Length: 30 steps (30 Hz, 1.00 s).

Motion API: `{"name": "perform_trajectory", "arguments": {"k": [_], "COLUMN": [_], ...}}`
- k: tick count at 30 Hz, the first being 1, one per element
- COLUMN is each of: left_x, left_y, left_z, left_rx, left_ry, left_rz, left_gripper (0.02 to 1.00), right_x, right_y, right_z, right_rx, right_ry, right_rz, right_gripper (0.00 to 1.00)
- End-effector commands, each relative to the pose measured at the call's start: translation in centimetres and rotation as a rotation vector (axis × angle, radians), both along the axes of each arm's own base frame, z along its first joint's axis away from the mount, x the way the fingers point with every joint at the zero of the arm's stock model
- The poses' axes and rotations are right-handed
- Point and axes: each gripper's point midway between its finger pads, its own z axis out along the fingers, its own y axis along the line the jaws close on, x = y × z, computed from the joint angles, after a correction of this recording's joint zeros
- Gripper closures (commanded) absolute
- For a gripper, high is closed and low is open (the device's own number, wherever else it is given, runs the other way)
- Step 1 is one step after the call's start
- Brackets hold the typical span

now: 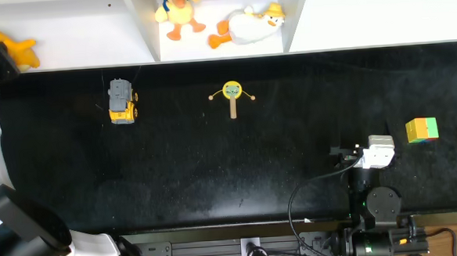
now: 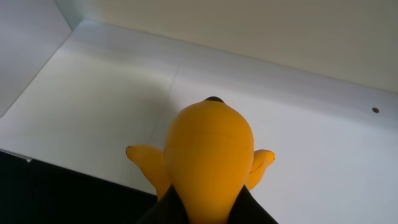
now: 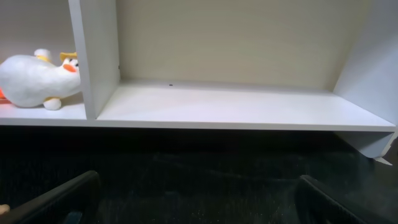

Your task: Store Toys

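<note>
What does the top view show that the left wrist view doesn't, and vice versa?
Top view, not left wrist: a yellow truck, a stick rattle and a coloured cube on the black mat. A yellow duck plush and a white duck plush sit in the middle compartment.
Left wrist, not top: the left compartment's back wall.
Both: the orange plush in the left gripper, jaws closed on it, at the front edge of the left compartment's floor.
</note>
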Motion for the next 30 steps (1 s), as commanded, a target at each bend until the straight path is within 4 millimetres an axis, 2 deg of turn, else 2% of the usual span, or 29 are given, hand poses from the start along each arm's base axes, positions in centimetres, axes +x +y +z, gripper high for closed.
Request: {"name": "perform_trajectory", "arguments": {"k": [1,17,30], "left_x": [0.8,2.8,3.5], "left_y": [0.5,-0.9,-0.6], "left_z": [1.3,0.6,-1.1], "left_rx": [0.045,0.048,0.018], "left_ry": [-0.030,-0.055,-0.042], "left_rz": [-0.007,-0.045,-0.035], "left_gripper": [0.965,0.930,0.904], "right_x": [0.1,0.1,0.1], "right_y": [0.1,0.1,0.1], "right_z": [-0.5,-0.5,-0.5], "right_rx": [0.004,0.004,0.004], "right_ry": [0.006,0.006,0.006], "right_rz": [0.005,0.005,0.005], "right_gripper": [0.005,0.005,0.005]}}
